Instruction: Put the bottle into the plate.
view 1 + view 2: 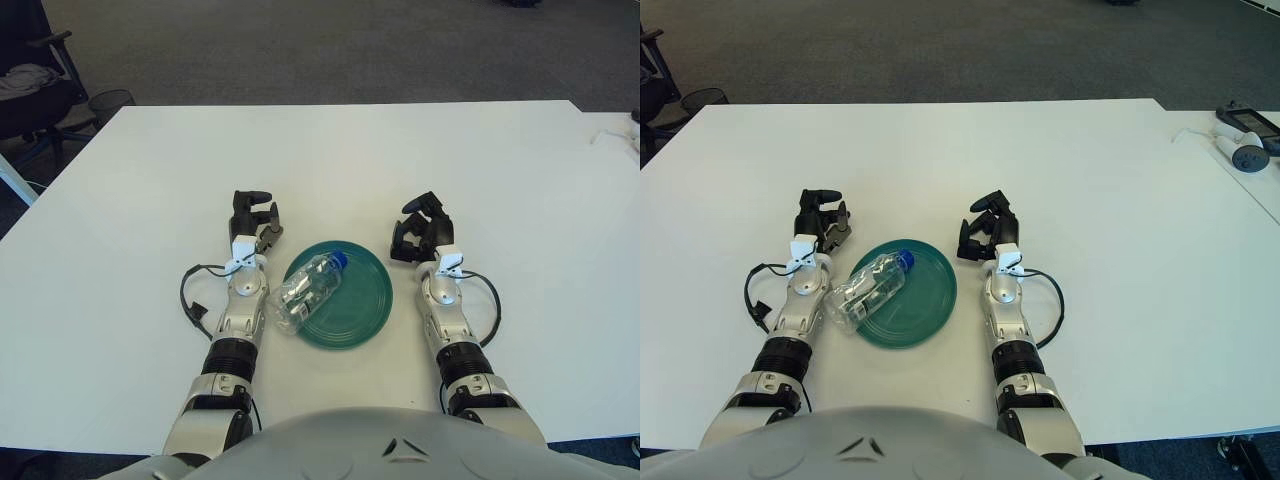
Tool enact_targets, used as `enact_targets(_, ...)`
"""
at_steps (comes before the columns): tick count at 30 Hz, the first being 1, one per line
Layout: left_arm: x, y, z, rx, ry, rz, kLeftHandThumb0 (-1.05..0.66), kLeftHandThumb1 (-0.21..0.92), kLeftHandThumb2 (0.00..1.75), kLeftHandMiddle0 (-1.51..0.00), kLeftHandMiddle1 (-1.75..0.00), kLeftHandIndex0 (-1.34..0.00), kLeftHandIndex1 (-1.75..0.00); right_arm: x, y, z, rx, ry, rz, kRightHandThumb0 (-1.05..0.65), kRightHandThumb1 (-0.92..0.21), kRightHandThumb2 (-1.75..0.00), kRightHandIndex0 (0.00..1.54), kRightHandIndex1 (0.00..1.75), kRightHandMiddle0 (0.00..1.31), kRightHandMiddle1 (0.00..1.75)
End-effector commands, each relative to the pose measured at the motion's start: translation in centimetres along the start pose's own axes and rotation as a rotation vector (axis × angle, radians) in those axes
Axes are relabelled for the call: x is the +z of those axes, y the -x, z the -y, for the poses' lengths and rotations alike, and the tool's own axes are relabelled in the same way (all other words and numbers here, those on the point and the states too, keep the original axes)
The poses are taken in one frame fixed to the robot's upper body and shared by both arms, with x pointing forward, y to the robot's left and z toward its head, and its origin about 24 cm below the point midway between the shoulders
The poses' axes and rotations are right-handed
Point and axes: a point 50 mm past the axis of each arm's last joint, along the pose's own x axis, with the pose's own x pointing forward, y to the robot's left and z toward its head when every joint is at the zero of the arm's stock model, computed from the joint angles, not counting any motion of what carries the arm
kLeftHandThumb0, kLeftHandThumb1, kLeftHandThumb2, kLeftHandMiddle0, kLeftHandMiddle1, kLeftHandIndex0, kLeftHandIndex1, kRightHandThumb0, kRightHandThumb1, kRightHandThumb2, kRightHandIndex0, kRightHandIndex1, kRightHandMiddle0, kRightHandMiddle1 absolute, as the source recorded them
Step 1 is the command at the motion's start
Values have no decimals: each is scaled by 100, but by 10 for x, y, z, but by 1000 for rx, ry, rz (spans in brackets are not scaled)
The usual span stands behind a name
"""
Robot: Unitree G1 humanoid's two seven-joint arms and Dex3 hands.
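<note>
A: One bottle, clear with a blue cap, lies on its side across the left rim of the green plate. The capped end rests near the plate's far rim, while the base overhangs the rim toward the left hand. It looks placed, though not squarely inside.

B: Is either hand holding it?

A: No. The left hand sits on the white table just beyond and to the left of the plate, apart from the bottle, its fingers loosely curled and gripping nothing. The right hand sits just beyond the plate's right edge, fingers curled inward, also empty.

B: Why would they flank the plate like that?

A: Probably a parked pose either side of the goal, which suggests the task is essentially complete.

B: Anything in the way?

A: Nothing near the plate. A dark chair and a wire bin stand off the table's far-left corner, and some small devices lie at the far right, well apart.
</note>
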Motion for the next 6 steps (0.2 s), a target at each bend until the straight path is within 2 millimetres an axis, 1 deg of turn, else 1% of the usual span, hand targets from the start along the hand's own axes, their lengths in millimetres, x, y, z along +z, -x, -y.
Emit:
enact_targets(1,-28,17,3,-46,-27,-123,-38,72,79,-82,-175,-32,-175,-63,47,21,-55,63,-348,0,-7,-158,83,167,56,175)
enact_targets(6,-27,18,4,-43,-35,-108,-38,70,82,-87,-175,-33,-175,-63,47,22,-55,58,-347,0,-8,-157,83,166,56,175)
